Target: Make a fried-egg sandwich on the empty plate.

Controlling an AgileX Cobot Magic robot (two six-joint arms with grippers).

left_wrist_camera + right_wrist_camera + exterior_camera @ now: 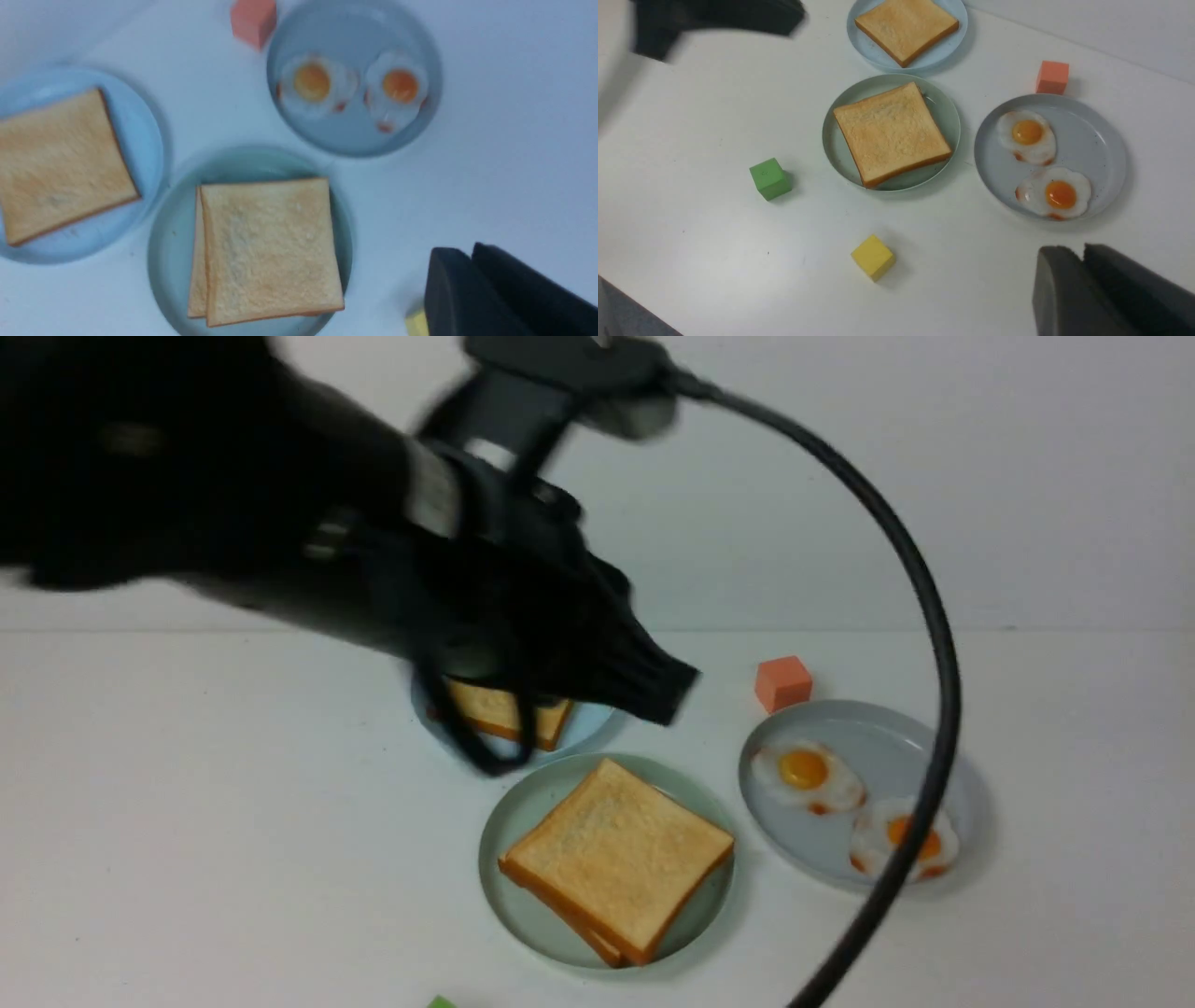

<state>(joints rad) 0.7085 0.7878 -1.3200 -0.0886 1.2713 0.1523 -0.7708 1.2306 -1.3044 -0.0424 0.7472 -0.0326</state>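
Danger first from the black left gripper (658,689): blurred in the front view, high up and partly hiding the small light-blue plate (590,730) and its lone toast slice (499,711); could clip the food if swung lower. Looks pressed shut and empty in the left wrist view.

Sandwich stack of two square golden-brown toast slices (616,854) on the round pale mint-green plate (495,840). Top slice set a little askew, so liable to slide at a nudge. Cannot tell whether an egg lies between; would leave the task unfinished if not.

Black cable (938,644) looping in front of the grey-blue plate (868,719) with two fried eggs (808,773); might drag them.

Right gripper (1080,254) raised on the near right side of the table, claw narrow, barely a slit, holding nothing
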